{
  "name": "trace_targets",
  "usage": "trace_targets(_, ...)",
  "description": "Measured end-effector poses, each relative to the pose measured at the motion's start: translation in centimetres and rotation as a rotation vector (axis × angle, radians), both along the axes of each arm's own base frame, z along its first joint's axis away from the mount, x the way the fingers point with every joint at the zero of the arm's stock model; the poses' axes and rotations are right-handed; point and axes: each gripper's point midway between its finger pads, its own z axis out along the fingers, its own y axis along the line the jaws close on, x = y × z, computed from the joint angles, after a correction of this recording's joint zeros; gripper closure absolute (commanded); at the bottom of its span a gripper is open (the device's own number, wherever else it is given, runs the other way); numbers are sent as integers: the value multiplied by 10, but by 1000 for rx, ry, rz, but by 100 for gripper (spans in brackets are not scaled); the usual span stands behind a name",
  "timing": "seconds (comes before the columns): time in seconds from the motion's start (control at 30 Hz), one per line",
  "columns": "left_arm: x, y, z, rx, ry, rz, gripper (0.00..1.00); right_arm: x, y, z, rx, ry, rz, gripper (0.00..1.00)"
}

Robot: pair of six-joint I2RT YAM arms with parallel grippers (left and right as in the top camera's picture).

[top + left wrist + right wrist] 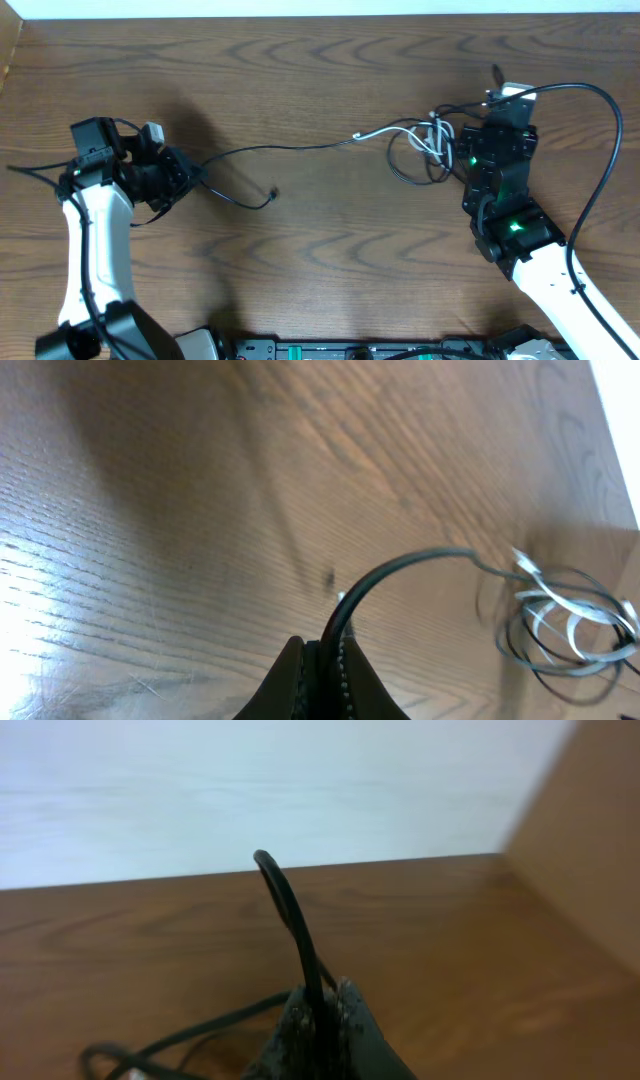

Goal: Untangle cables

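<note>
A tangle of thin black and white cables [428, 150] hangs over the right of the wooden table. One thin black cable [290, 148] runs from it leftward to my left gripper [192, 178], which is shut on it. In the left wrist view the cable [400, 568] arches out of the shut jaws [328, 652] toward the tangle [565, 625]. A loose plug end [274, 193] lies near the middle. My right gripper [470, 150] is shut on a black cable [290, 915] that sticks up from its jaws [320, 1000] beside the tangle.
A raised wooden wall [585, 840] borders the table on the right. The table's far edge [320, 18] meets a white surface. Thick black arm cables [600, 150] loop over the right arm. The robot base [340, 348] sits at the front edge.
</note>
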Motion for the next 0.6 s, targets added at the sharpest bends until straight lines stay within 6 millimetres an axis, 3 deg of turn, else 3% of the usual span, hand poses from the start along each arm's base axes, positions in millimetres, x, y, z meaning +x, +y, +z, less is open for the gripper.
trace_targets(0.1,-1,-3,12,1,-39,-10,93,6,37,0,76,1,201,99)
trace_targets(0.2,-3,-10,24,-24,-79,-32,92,3,87,11,173,-29,481,98)
trace_targets(0.23,-4,-14,28,-40,-93,-43,88,0,102,16,196,-44,565,98)
trace_targets(0.3,-4,-20,35,-69,-120,-67,58,-12,132,27,238,-68,731,99)
trace_targets(0.4,-5,-33,43,-126,-152,-114,28,-36,171,36,277,-76,942,99)
trace_targets(0.47,-5,-45,49,-163,-183,-167,22,-51,191,38,292,-68,1040,99)
trace_targets(0.6,-12,-89,65,-227,-284,-378,21,-73,216,35,299,-45,1153,99)
